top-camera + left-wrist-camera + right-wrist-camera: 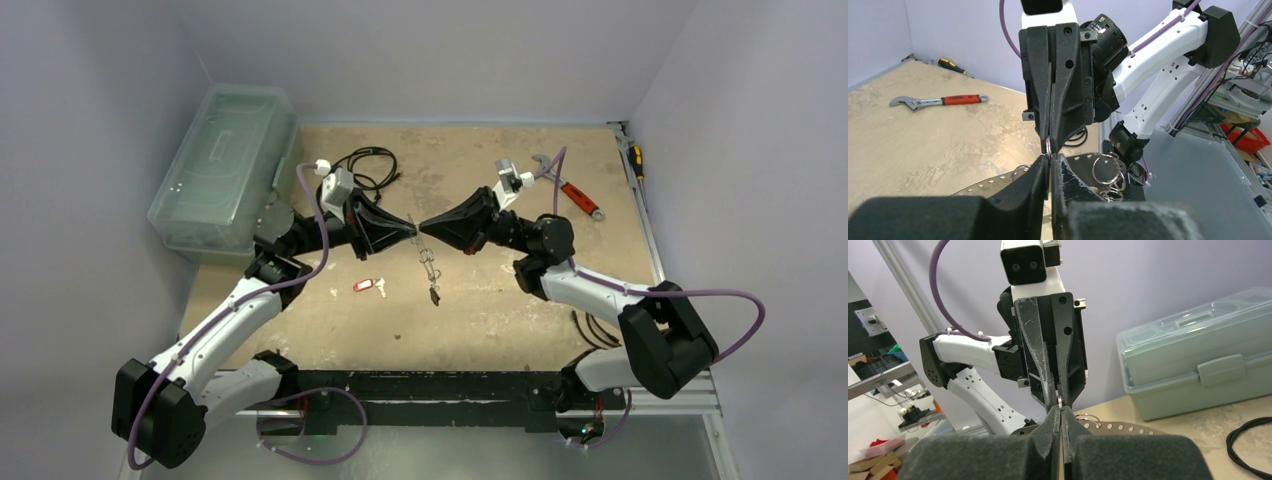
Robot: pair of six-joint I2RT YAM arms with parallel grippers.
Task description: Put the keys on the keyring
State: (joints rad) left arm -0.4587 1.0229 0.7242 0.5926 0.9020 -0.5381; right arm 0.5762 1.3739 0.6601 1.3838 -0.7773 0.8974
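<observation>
My left gripper (411, 228) and right gripper (425, 227) meet tip to tip above the middle of the table. Both are shut on the same thin metal ring of the keyring (429, 262), which trails down from the tips towards me. A dark-headed key (434, 296) sits at its lower end. The key with the red tag (368, 286) lies loose on the table, left of the keyring. In the left wrist view the pinched ring (1048, 147) shows between the closed jaws, with more loops (1106, 170) behind. In the right wrist view the ring (1060, 400) is also pinched.
A translucent green toolbox (225, 165) stands at the back left. A coiled black cable (368, 165) lies next to it. A red-handled wrench (575, 195) and a screwdriver (636, 160) lie at the back right. More black cable (592, 328) lies by the right arm's base.
</observation>
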